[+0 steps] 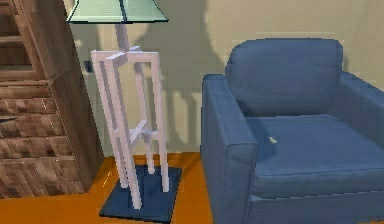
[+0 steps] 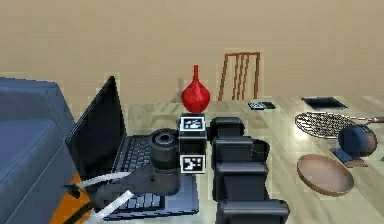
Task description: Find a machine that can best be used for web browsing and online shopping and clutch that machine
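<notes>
Fingers (image 2: pixel 105 181) of the gripper (image 2: pixel 90 198) were recorded as two thin pale prongs lying across the near edge of the laptop (image 2: pixel 100 128), their tips pointing toward the blue armchair (image 2: pixel 25 140). Whether they had hold of the laptop, or of anything at all, could not be determined, because the machine lay on the table (image 2: pixel 285 135) directly behind them.

The laptop stood on that table with its lid raised, just beside the armchair on the arm side view's left. Its dark screen was on the armchair's side and its keyboard on the side away from it. The gripper's dark body sat over the keyboard. Two white marker squares (image 2: pixel 192 125) stood next beyond it from the armchair, followed by the arm (image 2: pixel 238 170), a dark segmented bar.

Farther from the armchair, a red vase (image 2: pixel 196 95) stood near the table's far edge, and a wooden chair (image 2: pixel 240 75) stood beyond it against the wall. A brown bowl (image 2: pixel 325 175) and a mesh-headed item (image 2: pixel 322 123) lay well apart from the armchair at the table's opposite end.

In the forward view, a floor lamp (image 1: pixel 130 110) with white legs and a dark base stood on the orange floor (image 1: pixel 190 180) just to the left of the armchair (image 1: pixel 290 120). A wooden shelving unit (image 1: pixel 35 100) stood beyond the lamp from the armchair.
</notes>
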Controlling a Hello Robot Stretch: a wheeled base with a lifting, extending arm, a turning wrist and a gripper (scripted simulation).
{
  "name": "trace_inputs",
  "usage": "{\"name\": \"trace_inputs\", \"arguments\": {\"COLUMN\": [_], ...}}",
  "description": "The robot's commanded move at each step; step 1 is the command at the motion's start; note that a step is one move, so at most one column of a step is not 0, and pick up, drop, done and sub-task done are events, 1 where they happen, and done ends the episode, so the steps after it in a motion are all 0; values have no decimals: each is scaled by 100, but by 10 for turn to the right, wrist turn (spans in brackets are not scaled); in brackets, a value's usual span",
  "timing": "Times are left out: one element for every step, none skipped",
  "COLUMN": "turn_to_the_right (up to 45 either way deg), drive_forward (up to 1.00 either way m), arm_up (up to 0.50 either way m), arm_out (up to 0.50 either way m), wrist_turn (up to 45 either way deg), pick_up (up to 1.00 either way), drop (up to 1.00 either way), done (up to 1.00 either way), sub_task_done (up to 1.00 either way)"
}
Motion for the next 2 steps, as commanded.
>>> {"name": "trace_inputs", "arguments": {"turn_to_the_right": [0, 0], "drive_forward": [0, 0], "arm_up": [0, 0], "arm_out": [0, 0], "wrist_turn": [450, 240], "pick_up": [0, 0], "drop": [0, 0], "done": [0, 0], "sub_task_done": [0, 0]}}
